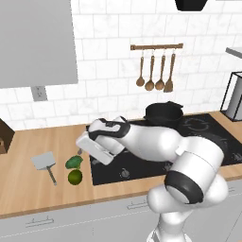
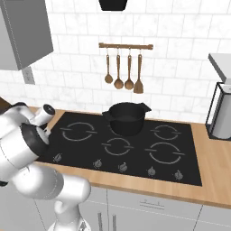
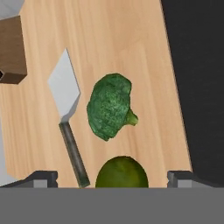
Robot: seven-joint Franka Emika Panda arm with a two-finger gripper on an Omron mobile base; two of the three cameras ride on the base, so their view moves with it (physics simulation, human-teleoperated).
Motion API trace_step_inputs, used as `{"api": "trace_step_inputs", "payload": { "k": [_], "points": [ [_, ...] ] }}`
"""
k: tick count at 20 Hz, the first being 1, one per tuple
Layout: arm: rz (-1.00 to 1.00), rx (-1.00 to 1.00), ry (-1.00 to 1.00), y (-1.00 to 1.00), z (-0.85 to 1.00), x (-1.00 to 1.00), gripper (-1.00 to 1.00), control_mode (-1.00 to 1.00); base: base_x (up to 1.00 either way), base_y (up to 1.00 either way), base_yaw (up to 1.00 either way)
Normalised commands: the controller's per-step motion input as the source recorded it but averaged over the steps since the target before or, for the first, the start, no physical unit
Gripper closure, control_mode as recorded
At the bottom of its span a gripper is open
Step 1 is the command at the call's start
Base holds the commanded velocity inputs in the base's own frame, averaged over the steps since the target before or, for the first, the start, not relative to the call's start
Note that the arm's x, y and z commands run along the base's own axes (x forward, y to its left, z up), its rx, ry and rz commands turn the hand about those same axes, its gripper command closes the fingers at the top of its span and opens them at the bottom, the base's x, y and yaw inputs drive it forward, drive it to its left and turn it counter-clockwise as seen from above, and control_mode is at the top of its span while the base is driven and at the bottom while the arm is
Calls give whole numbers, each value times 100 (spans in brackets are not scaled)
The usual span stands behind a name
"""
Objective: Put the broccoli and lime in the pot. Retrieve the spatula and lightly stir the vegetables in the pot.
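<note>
Your gripper (image 3: 113, 177) hangs with its jaws spread wide and nothing between them, poised over the bench (image 1: 28, 189) to the left of the cooktop (image 2: 131, 149). Nearest beneath it in the hand view lies the lime (image 3: 121, 171), and just beyond that the broccoli (image 3: 110, 106), close together and both loose on the wood. Just beside them rests the spatula (image 3: 65, 94), its blade flat on the bench and its handle running back toward you. None of the three has been lifted, so by my reading you are at the very start: two vegetables to carry, then the spatula to fetch, then the stirring. Mind the cooktop's dark edge, which runs close along one side of the vegetables, and the brown box (image 1: 4, 137) standing near the bench's far left. Above the vegetables you have open room to come down. Farther off, the pot (image 2: 126, 118) sits at the back of the cooktop, well apart from the vegetables, with an unobstructed stretch of cooktop between. Wooden utensils (image 2: 122, 74) hang on the wall rail above it.
</note>
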Motion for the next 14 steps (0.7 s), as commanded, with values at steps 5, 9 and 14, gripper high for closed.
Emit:
{"api": "trace_step_inputs", "payload": {
  "k": [5,9,14],
  "points": [
    [0,0,0,11,-24,15,-100,-100,0,0,0],
    [0,0,0,18,-23,19,-100,-100,0,0,0],
    [0,0,0,23,-16,20,-100,-100,0,0,0]
  ]
}}
